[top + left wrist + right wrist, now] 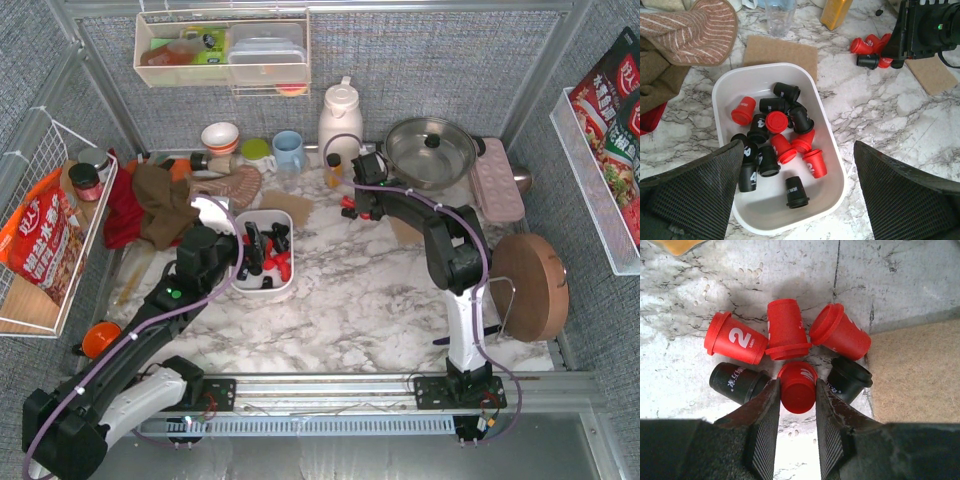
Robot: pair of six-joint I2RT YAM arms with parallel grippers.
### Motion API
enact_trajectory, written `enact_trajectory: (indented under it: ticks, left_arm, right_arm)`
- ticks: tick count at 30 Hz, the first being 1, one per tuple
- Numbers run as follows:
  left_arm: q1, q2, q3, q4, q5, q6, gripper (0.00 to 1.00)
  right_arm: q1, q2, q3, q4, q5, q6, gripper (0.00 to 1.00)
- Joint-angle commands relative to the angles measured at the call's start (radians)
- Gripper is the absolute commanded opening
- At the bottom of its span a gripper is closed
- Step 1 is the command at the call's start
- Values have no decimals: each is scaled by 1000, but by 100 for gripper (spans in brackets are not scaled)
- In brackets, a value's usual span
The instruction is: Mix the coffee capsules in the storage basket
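Red plastic fills the gap of the right gripper (796,386): its jaws stand narrow, both pads pressed against the sides of one red capsule (798,392) that lies on the marble table (920,275). This capsule belongs to a cluster of loose capsules (350,208), four red and two black, lying near the middle of the table's far edge, just beside a brown mat (920,370).

The step in hand looks like picking up pods to add to the mix. The next move calls for a clean lift, since neighbours touch the gripped capsule on three sides, then a carry leftward to the storage basket (826,192).

That basket sits left of the table's centre, holding a jumble of red and black coffee capsules (775,137). The left gripper (799,155) hangs above it with jaws spread wide, holding nothing.
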Motion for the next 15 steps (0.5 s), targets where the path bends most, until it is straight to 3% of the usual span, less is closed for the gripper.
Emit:
enact_trajectory:
  ticks: [1, 7, 15]
  left_arm:
    - [-1, 3, 2, 23, -6, 5, 99]
    - [1, 29, -3, 39, 45, 16, 99]
    - [-2, 9, -62, 180, 213, 98, 99]
  right_arm:
    - [-1, -23, 3, -30, -26, 14, 26]
    - [0, -120, -63, -38, -75, 23, 25]
    - [22, -423, -284, -8, -208, 54, 24]
